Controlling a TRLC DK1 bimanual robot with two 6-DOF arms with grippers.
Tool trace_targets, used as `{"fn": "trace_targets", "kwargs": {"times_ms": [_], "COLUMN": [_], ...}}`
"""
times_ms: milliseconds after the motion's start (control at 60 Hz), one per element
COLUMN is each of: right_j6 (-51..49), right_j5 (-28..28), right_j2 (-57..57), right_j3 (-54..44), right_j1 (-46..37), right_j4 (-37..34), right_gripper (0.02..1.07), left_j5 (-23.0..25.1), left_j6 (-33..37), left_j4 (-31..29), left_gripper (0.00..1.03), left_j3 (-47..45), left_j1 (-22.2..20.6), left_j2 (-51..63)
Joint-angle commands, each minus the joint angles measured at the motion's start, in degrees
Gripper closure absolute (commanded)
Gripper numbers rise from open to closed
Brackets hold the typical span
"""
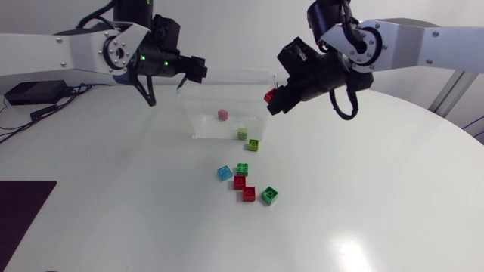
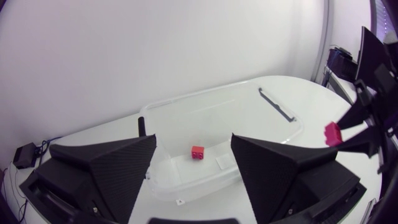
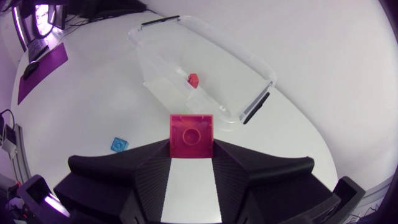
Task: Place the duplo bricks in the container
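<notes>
A clear plastic container [image 1: 204,106] stands at the table's middle back, with a pink brick [image 1: 223,114] and a green brick [image 1: 242,134] inside. My left gripper [image 1: 198,70] hovers open over its left end; in the left wrist view the fingers [image 2: 118,168] spread wide above the container [image 2: 205,93], with the brick [image 2: 198,152] down between them. My right gripper [image 1: 271,100] hangs at the container's right end, shut on a magenta brick [image 1: 269,95] [image 3: 192,135] [image 2: 333,134]. Loose on the table lie a blue brick [image 1: 224,173], green bricks [image 1: 242,168] [image 1: 270,196] [image 1: 253,144] and red bricks [image 1: 239,182] [image 1: 248,194].
A dark mat [image 1: 23,208] lies at the front left edge. A black box with cables [image 1: 30,92] sits at the back left. The loose bricks cluster just in front of the container.
</notes>
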Motion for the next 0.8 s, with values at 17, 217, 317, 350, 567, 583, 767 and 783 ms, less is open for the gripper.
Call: {"fn": "trace_targets", "kwargs": {"times_ms": [17,217,317,350,567,583,767,783], "right_j6": [1.97,2.15,2.06,2.06,2.06,2.06,2.15,2.15], "right_j5": [0.43,0.35,0.35,0.35,0.26,0.26,0.35,0.35], "right_j2": [4.37,9.46,11.57,12.28,17.46,17.99,24.05,24.84], "right_j3": [3.78,10.02,13.71,14.68,21.36,22.06,29.88,30.76], "right_j1": [-0.68,-1.38,-1.56,-1.56,-1.82,-1.74,-1.91,-2.0], "right_j4": [0.84,1.01,0.66,0.57,-0.48,-0.66,-4.09,-4.53], "right_gripper": [0.79,0.79,0.79,0.79,0.77,0.77,0.44,0.35], "left_j5": [1.39,5.17,5.96,6.84,7.72,7.89,8.42,8.42], "left_j6": [2.4,6.09,8.73,9.52,14.61,14.79,18.22,18.39], "left_j4": [-2.35,-7.1,-8.15,-8.77,-9.91,-9.91,-10.79,-10.97], "left_gripper": [0.17,0.17,0.17,0.17,0.17,0.17,0.17,0.17], "left_j3": [-5.15,-13.77,-17.81,-18.95,-22.73,-22.82,-22.47,-22.29], "left_j1": [-1.75,-4.74,-6.5,-6.85,-9.49,-9.49,-10.01,-9.92], "left_j2": [-5.17,-11.23,-11.94,-11.85,-8.42,-7.98,-3.59,-3.06]}}
